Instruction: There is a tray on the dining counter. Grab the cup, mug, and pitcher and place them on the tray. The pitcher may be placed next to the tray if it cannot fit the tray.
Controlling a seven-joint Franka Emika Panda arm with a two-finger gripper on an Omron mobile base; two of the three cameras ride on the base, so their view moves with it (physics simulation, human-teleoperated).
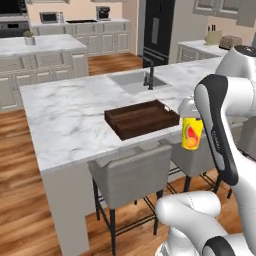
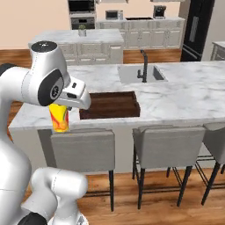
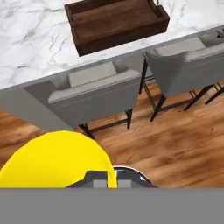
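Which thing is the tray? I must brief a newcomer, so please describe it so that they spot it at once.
Find the long white marble dining counter with the inset sink. Near its front edge, above the grey stools, lies the tray. It is dark brown wood, rectangular and low-rimmed, a dark thing on the pale top.

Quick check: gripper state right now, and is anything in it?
Gripper: closed on the yellow cup, carried in the air short of the tray.

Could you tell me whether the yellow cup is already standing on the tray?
No, the cup hangs beside the counter edge, and the tray is bare.
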